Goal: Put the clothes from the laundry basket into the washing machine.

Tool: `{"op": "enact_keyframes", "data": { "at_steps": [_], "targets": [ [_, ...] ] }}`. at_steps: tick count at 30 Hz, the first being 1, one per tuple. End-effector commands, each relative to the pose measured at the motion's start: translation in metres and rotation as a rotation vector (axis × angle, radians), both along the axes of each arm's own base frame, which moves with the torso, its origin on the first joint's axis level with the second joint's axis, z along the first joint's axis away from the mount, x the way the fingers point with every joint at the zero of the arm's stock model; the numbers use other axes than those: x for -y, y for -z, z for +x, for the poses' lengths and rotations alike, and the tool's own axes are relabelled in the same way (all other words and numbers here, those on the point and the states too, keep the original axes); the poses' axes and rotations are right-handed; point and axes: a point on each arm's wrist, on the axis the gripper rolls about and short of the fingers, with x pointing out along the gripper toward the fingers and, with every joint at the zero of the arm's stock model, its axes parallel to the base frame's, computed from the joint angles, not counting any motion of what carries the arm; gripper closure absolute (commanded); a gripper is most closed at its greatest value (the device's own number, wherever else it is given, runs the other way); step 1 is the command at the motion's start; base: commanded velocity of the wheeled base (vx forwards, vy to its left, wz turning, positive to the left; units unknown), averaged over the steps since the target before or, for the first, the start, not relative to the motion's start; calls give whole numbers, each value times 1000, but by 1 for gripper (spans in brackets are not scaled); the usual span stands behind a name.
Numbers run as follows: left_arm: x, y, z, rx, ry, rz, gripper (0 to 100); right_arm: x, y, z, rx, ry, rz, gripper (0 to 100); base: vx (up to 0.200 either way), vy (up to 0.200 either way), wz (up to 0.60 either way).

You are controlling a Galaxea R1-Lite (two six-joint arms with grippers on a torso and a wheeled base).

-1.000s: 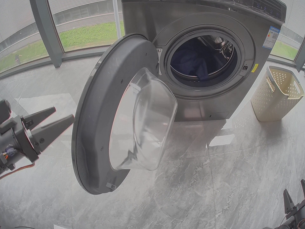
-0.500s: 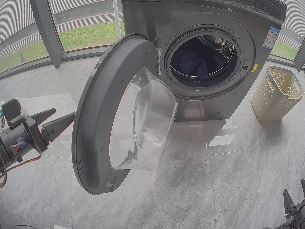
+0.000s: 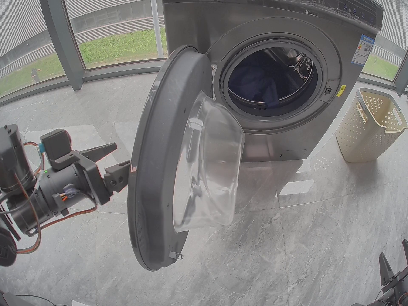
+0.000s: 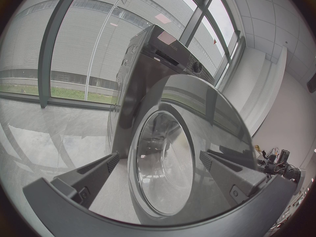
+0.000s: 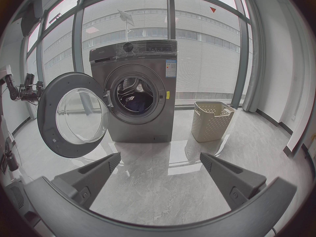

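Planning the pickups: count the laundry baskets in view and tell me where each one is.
1. The laundry basket stands on the floor to the right of the washing machine, apart from it. Another could be hidden behind the open door.

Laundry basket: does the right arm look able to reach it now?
Probably yes: only bare floor lies between the right gripper and the laundry basket, and the open door hangs on the other side, though it stands far off.
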Motion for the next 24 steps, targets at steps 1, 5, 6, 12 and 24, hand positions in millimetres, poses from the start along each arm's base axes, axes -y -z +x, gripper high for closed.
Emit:
{"op": "enact_keyframes", "data": {
  "at_steps": [1,5,6,12,24],
  "targets": [
    [25,13,21,-32,29,20,0,0,5,0,-1,0,1,0,0,0,0],
    [49,14,44,-7,51,5,0,0,5,0,-1,0,1,0,0,0,0],
    [51,14,47,-5,51,5,0,0,5,0,-1,0,1,0,0,0,0],
    [73,10,70,14,48,-7,0,0,5,0,-1,0,1,0,0,0,0],
    [120,2,115,79,35,-52,0,0,5,0,-1,1,1,0,0,0,0]
  ]
}}
